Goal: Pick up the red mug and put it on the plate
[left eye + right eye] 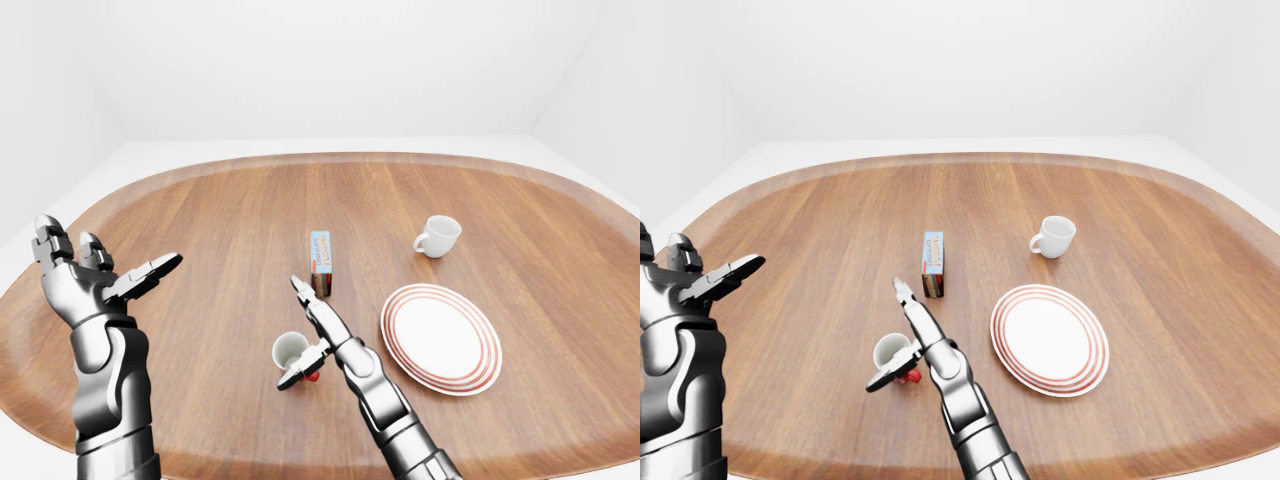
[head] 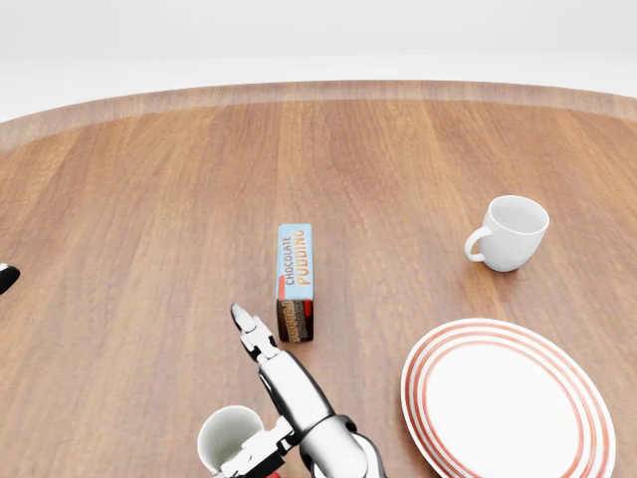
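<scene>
My right hand (image 1: 312, 340) sat low over the table, fingers spread wide and holding nothing. The long fingers (image 1: 308, 302) pointed up the left-eye view toward the pudding box, while the thumb (image 1: 293, 376) stuck out to the left, crossing in front of the red mug (image 1: 291, 353). I could not tell from any view whether the thumb actually touched the mug's wall or just hung beside it.

The red mug stood upright, white inside, red showing only at its base, near the bottom edge of the head view and just left of my right wrist. It was on the bare table (image 1: 220, 220), not on the plate.

Out to the right of the hand lay the plate (image 1: 441, 337), white with red rings round the rim, flat on the wood and well apart from the mug. Above the fingertips in the view stood the chocolate pudding box (image 2: 296, 282), lying on its long side, near the fingers but clear of them. Further up and to the right was a white mug (image 2: 510, 233), upright, its handle turned to the left.

My left hand (image 1: 85, 276) was raised off at the left side of the left-eye view, fingers open and splayed, empty, well away from everything on the table.
</scene>
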